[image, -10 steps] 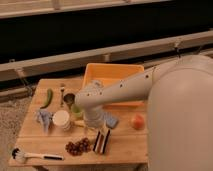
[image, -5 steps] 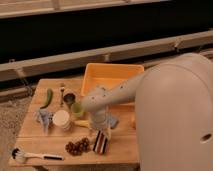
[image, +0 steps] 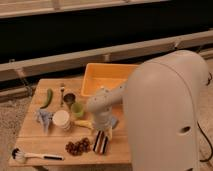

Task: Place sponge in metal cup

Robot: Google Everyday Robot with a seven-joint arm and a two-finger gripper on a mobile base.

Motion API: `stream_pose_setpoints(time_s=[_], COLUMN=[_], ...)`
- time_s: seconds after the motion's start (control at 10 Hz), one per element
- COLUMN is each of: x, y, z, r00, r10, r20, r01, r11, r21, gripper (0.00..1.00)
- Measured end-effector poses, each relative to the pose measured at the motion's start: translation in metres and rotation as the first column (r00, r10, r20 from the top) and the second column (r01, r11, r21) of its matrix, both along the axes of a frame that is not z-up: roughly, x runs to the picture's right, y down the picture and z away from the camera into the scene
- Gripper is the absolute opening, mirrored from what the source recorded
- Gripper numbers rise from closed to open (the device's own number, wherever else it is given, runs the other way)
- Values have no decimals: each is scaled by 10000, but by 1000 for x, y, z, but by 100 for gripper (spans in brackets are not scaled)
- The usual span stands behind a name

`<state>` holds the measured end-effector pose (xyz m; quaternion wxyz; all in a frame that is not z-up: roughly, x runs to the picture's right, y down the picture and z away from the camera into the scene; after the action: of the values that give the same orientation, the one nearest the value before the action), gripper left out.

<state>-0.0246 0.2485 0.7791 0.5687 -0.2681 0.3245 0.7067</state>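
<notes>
Wooden table [image: 40,139] boards carry everything. The sponge [image: 101,143], striped dark, white and reddish, lies near the front edge, just right of a bunch of dark grapes [image: 78,146]. The gripper [image: 104,131] hangs directly over the sponge, at or very close to its top, on a pale arm [image: 112,100] that reaches in from the robot's big rounded body [image: 165,115] at the right. The gripper is partly open, but whether it touches the sponge, I cannot tell.

The metal cup [image: 69,98] stands upright further back and to the left, well apart from the sponge. A green cup [image: 77,109] sits just in front of it, and a white cup [image: 62,120] stands nearer still. A yellow tray [image: 102,75] fills the back of the table. A brush [image: 35,156] lies at the front left corner.
</notes>
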Motion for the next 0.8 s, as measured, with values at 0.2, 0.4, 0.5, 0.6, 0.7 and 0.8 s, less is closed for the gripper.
stream_pose_setpoints(time_s=[0.2,0.4,0.5,0.6,0.7,0.8], x=[6,7,10,11,11,14], y=[3,5,5,6,7,7], z=[5,11,14,17,19,20], r00=[9998,9997,9995,9994,9991,9984], r10=[122,184,235,306,401,554], r20=[-144,-187,-206,-180,-131,-74], r01=[-122,-183,-233,-304,-400,-552], r11=[9999,9998,9997,9995,9991,9984], r21=[30,82,97,103,127,155], gripper=[65,63,57,47,39,29])
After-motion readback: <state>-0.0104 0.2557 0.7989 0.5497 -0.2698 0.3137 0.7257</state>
